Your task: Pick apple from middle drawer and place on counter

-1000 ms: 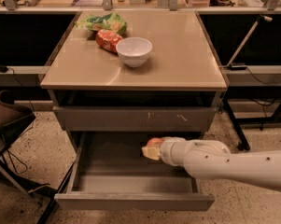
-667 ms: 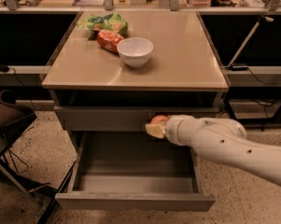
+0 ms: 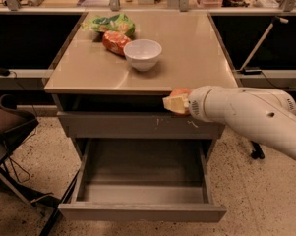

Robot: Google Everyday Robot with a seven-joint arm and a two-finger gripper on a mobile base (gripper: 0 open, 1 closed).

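My gripper (image 3: 176, 103) sits at the end of the white arm, in front of the counter's front edge and above the open middle drawer (image 3: 142, 167). It is shut on the apple (image 3: 180, 93), whose red top shows just above the pale fingers. The apple hangs about level with the edge of the tan counter (image 3: 187, 48). The drawer is pulled out, and its flat grey floor holds nothing.
A white bowl (image 3: 142, 53), an orange-red snack bag (image 3: 114, 41) and a green bag (image 3: 112, 22) sit on the counter's back left. The scratched grey drawer front (image 3: 137, 125) is closed above the open one. A dark chair (image 3: 7, 127) stands at left.
The gripper has risen with the apple out of the middle drawer, from near the drawer floor up to the counter's front edge.
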